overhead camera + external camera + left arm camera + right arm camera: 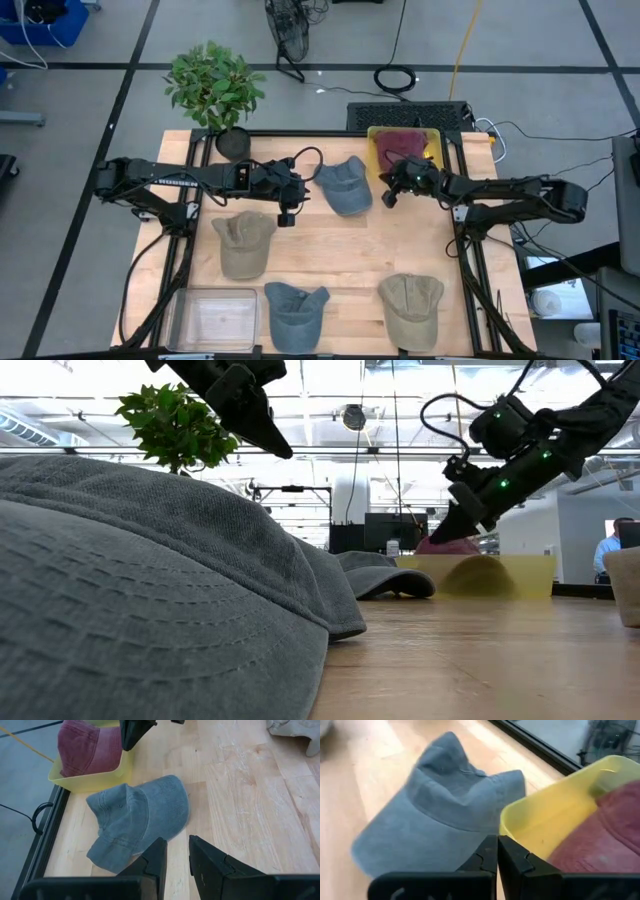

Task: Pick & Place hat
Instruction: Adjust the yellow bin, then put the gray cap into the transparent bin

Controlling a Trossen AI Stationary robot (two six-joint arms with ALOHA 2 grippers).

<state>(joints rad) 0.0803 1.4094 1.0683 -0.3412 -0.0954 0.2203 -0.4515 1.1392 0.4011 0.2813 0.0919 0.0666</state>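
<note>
Jaws of the left gripper [174,851] stand slightly apart with nothing between them; it hangs above the table [340,250] just left of the blue-grey hat [345,186]. Jaws of the right gripper [497,851] are pressed together and empty, poised over the near rim of the yellow bin [432,140], just right of that same hat. Blue-grey hat lies flat on the wood beside the bin. One red hat [400,145] rests inside the bin. Three further hats lie on the table: tan hat [243,243], second blue hat [296,312], second tan hat [412,308]. Clear tray [215,318] sits at the front left corner
</note>
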